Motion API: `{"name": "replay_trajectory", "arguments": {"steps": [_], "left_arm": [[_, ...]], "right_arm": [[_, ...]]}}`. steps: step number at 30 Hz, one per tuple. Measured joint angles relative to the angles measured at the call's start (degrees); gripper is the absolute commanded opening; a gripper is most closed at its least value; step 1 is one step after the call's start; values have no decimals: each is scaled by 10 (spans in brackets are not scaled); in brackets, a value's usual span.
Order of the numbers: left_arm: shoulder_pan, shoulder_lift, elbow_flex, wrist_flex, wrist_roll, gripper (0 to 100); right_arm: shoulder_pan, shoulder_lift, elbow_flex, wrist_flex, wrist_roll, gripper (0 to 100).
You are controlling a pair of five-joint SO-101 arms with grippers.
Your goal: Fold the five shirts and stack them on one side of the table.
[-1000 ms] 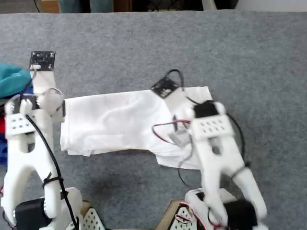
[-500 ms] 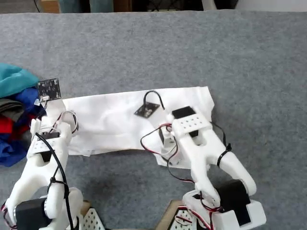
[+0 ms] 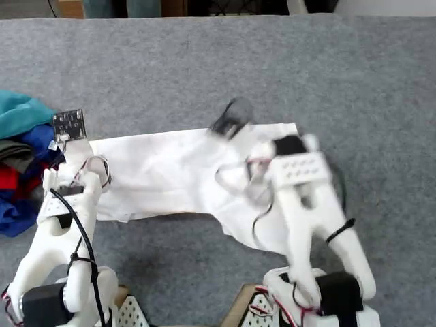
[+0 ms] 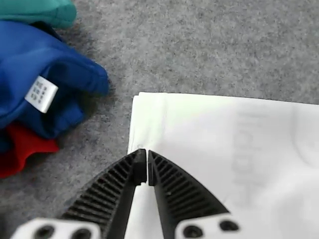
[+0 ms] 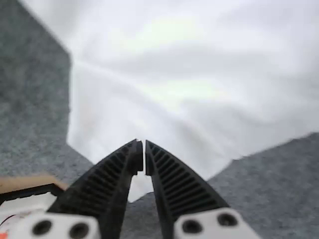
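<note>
So we've got the white shirt [image 3: 170,170] lying flat around the middle of the grey table [image 3: 354,75]. It's stretched out as a long band running side to side, with a wrinkly bit at its right end poking out toward the arm bases.

In the high view the left arm sits at the shirt's left end. In its wrist view the left gripper [image 4: 143,162] has its jaws pinched together with just a hairline slit between the tips. They're right at the shirt's edge, close to a corner. We honestly can't tell if any cloth is caught in there or if the tips are just resting over it.

The right arm is over the right part of the shirt. The right gripper [image 5: 140,149] is squeezed closed as well, tips basically touching, with white fabric spread out beyond it. We don't see anything between those jaws, and where the tips sit there's a shirt edge with grey table next to it.

Over at the left edge of the table there's a bunched-up heap of other shirts: a teal shirt [image 3: 17,112] farthest from the arms, then a blue shirt [image 4: 45,79] with a small white label [image 4: 41,93], then a red shirt [image 4: 22,149]. The blue one is near the white shirt's left end but not touching it, with a strip of grey table between them.
</note>
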Motion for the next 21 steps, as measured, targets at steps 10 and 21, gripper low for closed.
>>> {"name": "replay_trajectory", "arguments": {"steps": [10,21], "left_arm": [[60,84,-174,71,0,32],[30,376,-324,25,0,28]], "right_arm": [[55,339,-418,59,-18,14],[132,666,-714,80,-9,15]]}}
